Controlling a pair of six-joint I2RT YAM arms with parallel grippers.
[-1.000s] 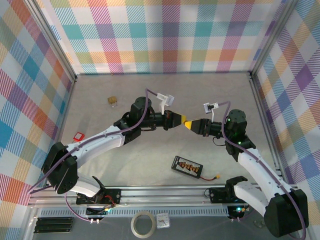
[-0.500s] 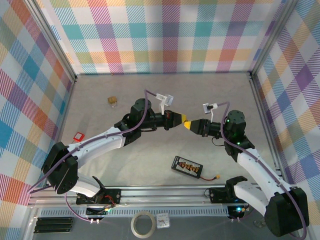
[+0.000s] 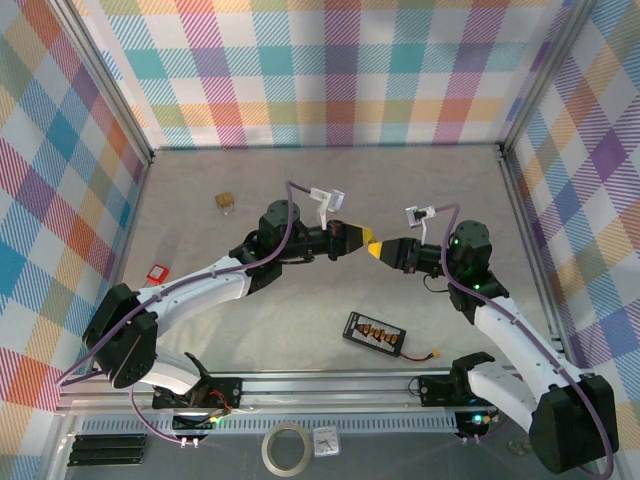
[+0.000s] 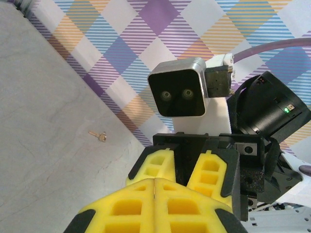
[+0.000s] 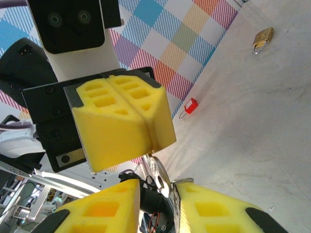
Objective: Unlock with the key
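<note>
Overhead, the left gripper (image 3: 366,237) and right gripper (image 3: 378,251) meet tip to tip above the surface (image 3: 300,330). From the left wrist, the key (image 4: 97,136) lies flat near the plaid wall (image 4: 112,58), tiny, thin and pale, its teeth unreadable. The left gripper is pressed closed, its base cropped. From the right wrist, the right gripper stands narrowly parted, its lower part cut off.

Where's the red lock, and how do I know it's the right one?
Look at the grey table and go to its left edge, by the checked wall. The red padlock lies there, about halfway back. It is bright red; the other padlock, farther back, is brass-yellow.
</note>
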